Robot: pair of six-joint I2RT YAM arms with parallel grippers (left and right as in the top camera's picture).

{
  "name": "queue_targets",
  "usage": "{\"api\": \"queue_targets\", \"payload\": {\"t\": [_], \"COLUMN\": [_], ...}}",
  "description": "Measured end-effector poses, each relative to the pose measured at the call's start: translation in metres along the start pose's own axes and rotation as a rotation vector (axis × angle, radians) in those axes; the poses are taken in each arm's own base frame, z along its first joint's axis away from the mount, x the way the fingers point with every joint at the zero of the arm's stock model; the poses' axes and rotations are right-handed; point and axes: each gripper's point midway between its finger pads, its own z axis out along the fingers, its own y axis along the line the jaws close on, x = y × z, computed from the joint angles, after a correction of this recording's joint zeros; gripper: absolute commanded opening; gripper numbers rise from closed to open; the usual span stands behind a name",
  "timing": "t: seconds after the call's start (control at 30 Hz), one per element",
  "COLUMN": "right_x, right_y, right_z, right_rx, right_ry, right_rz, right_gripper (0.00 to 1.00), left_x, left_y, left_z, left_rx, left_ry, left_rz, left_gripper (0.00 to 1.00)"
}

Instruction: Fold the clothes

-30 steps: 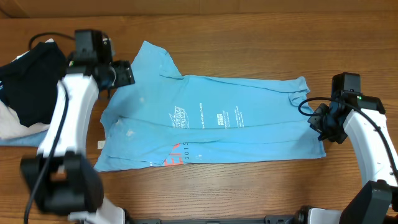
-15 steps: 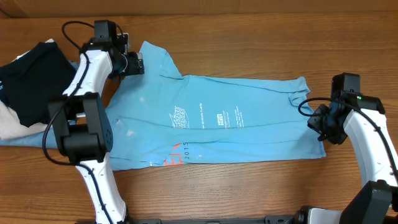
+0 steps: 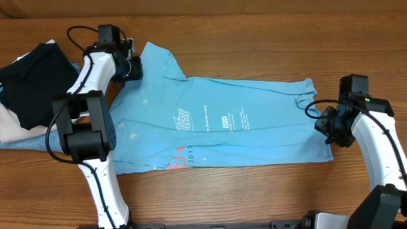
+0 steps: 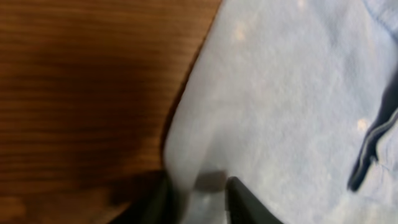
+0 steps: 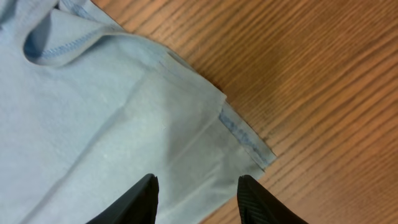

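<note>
The light sky-blue T-shirt [image 3: 216, 121] lies spread flat across the table, small white print facing up and pink lettering showing at its near hem. My left gripper [image 3: 133, 67] is at the shirt's far left edge. In the left wrist view its fingers [image 4: 200, 200] are partly open and closing on that edge of the shirt [image 4: 286, 99]. My right gripper [image 3: 327, 130] hovers over the shirt's right end. In the right wrist view its fingers [image 5: 198, 196] are open and empty above the shirt's corner [image 5: 124, 124].
A black folded garment [image 3: 32, 79] lies at the far left, with a beige cloth [image 3: 11, 124] and a strip of blue fabric [image 3: 22, 143] beside it. Bare wooden tabletop [image 3: 254, 38] surrounds the shirt. The left arm's cable loops above the shirt's left edge.
My left arm swung down and right from the shirt's left side to its far left edge, then settled there. The right arm and the shirt have not moved.
</note>
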Motion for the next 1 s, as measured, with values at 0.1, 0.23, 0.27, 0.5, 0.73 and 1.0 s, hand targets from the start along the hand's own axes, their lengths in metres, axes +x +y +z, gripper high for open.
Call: {"api": "queue_targets", "payload": {"t": [0.1,0.23,0.27,0.5,0.73,1.0], "right_x": [-0.005,-0.016,-0.02,-0.056,-0.087,-0.1], "right_y": [0.003,0.011,0.016,0.057,0.085,0.101], "right_z": [0.0,-0.001,-0.001,-0.013,-0.002,0.062], "right_rx": [-0.011,-0.047,-0.071,-0.257,-0.334,-0.313], "right_ry": [-0.02,-0.062,-0.078,-0.231,-0.328,-0.314], "right_rz": [0.002,-0.011,-0.025,-0.151,-0.219,-0.292], "right_gripper": [0.38,0.37,0.38,0.45,0.45,0.44], "left_x": [0.006,0.014,0.014,0.019,0.022,0.026], "left_y": [-0.002,-0.002,-0.001,-0.001,-0.009,-0.011], "left_z": [-0.001,-0.002,-0.002,-0.003,-0.003,-0.003], "left_rx": [0.012,0.017,0.019,0.033,0.078,0.089], "left_ry": [0.027,0.058,0.062,0.085,0.104,0.121], "left_rz": [0.002,-0.035,-0.052,-0.181,-0.24,-0.26], "left_gripper": [0.2,0.12,0.11,0.07,0.07,0.08]}}
